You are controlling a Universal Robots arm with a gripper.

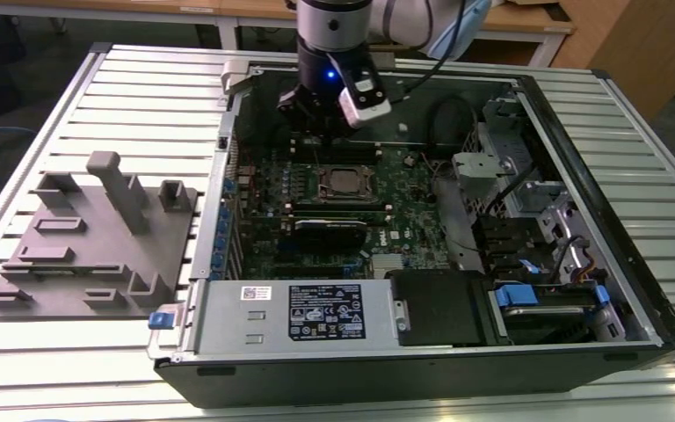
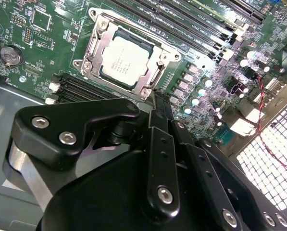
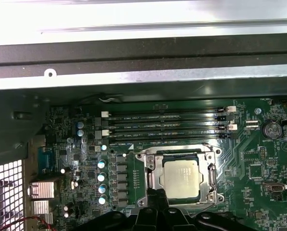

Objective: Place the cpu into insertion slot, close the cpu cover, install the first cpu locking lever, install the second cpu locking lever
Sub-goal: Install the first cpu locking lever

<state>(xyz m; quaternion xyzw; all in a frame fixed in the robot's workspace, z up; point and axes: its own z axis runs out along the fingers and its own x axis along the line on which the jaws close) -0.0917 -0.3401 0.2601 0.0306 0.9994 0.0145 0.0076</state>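
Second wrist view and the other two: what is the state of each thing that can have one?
cpu, seated flat in the insertion slot.
cpu cover, lowered around the cpu's edges.
gripper, shut, empty, tip next to the cpu cover.
computer case, lying on its side, open.

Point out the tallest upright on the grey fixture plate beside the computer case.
The round-topped post near the middle of the fixture plate; it rises well above the short blocks around it.
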